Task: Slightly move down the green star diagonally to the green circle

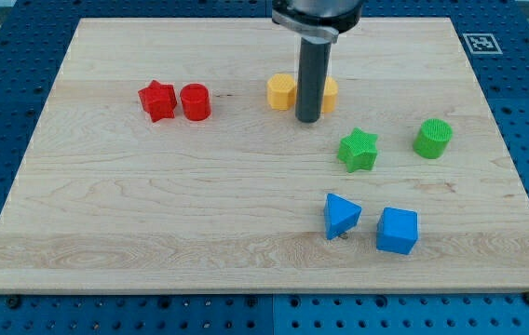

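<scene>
No legible writing; only a tag at the board's upper right. My tip, a bare rod without jaws, stands between yellow blocks. The green star lies lower right of it, green circle further right.

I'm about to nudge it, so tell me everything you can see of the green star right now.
The green star is a small, chunky star-shaped block, bright green and matte, plastic by the look of it. It lies flat on the wooden board, right of centre in the view, and nothing touches it. The green circle sits apart to its right, slightly higher in the view. The blue triangle lies below it. My tip stands up and to the star's left, clear of it, between two yellow blocks.
</scene>
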